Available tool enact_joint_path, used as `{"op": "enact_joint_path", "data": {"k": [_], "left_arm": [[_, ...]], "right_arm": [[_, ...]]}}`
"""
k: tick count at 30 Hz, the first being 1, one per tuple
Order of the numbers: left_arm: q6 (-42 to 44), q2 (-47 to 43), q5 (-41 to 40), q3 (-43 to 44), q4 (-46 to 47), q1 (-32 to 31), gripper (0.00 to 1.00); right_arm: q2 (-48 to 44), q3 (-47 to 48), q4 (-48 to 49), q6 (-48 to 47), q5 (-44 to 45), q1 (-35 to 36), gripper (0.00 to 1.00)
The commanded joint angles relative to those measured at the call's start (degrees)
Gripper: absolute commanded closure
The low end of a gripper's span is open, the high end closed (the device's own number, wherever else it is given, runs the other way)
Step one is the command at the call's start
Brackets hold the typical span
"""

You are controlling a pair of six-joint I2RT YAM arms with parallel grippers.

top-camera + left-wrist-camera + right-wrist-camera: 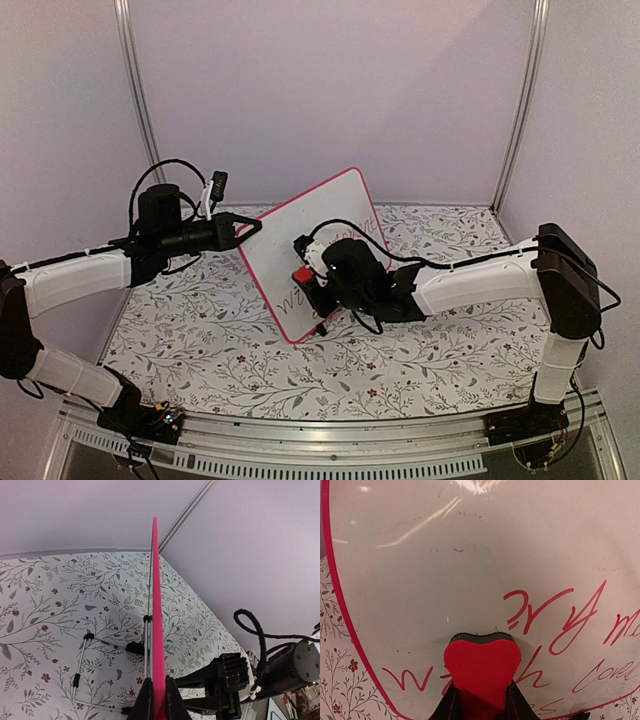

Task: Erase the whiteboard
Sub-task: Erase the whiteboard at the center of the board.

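Noted whiteboard (300, 235) standing tilted at the middle of the table (200, 340), wire stand (82, 665) behind. Found left gripper (250, 228) clenched on its pink frame edge. Found right gripper (318, 290) clamped on red eraser (482, 662), pressed to the written face. Judged light, thin, stiff, slick, so prone to tipping or sliding under wiping. Best gripped at the frame edge.

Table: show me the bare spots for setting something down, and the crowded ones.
Bare: the near strip of table between the whiteboard and the arm bases, and the back right corner behind the right arm. Crowded: the middle, where the left gripper clamps the whiteboard's edge and the right gripper holds the eraser against it.
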Motion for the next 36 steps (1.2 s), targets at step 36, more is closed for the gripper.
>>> {"op": "enact_joint_path", "data": {"k": [36], "left_arm": [[-1.6,-1.3,5.4,0.0,1.5,-1.3,1.0]], "right_arm": [[2.7,9.8,-4.9,-5.4,0.8,-2.7,0.76]]}}
